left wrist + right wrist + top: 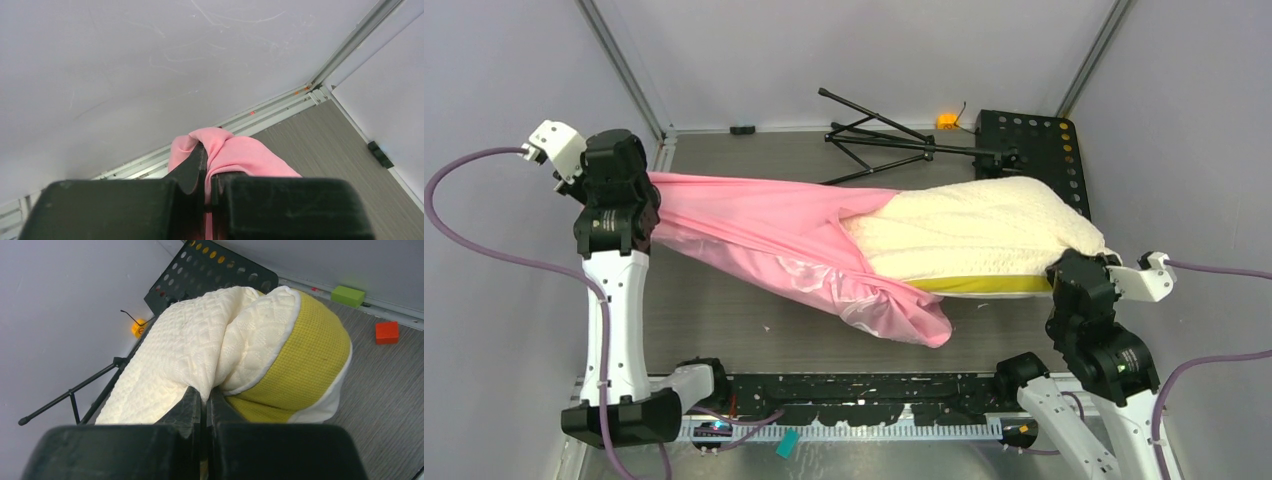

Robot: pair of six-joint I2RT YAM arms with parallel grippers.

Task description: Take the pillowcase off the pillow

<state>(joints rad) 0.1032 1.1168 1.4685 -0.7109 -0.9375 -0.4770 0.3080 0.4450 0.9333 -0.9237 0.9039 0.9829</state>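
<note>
The pillowcase (764,235) is one pink sack, stretched above the counter (724,320) from the far left to the middle, wrinkled, with its open mouth bunched in loose folds near the front. There is one pillow (984,230), cream and quilted with a yellow edge band, held up above the right half of the counter. Its right part is bare, and its left end is inside the pink fabric, so how far it reaches in there cannot be seen. There are two arms. The left end effector (205,167) has its fingers pressed together on a bunch of the pillowcase at the closed end, held up beside the left wall. The right end effector (204,400) has its fingers pressed together on a fold of the cream quilted cover at the near right corner of the pillow. In the top view both sets of fingertips are covered by the arm bodies and by fabric. Behind the pillow lie one black folding stand (874,135) and one black perforated plate (1034,135), partly hidden by the pillow, with one small orange object (946,121) that is too small to identify. The right wrist view shows one green block (348,295) and one red block (387,332) on the counter beyond the pillow.
</note>
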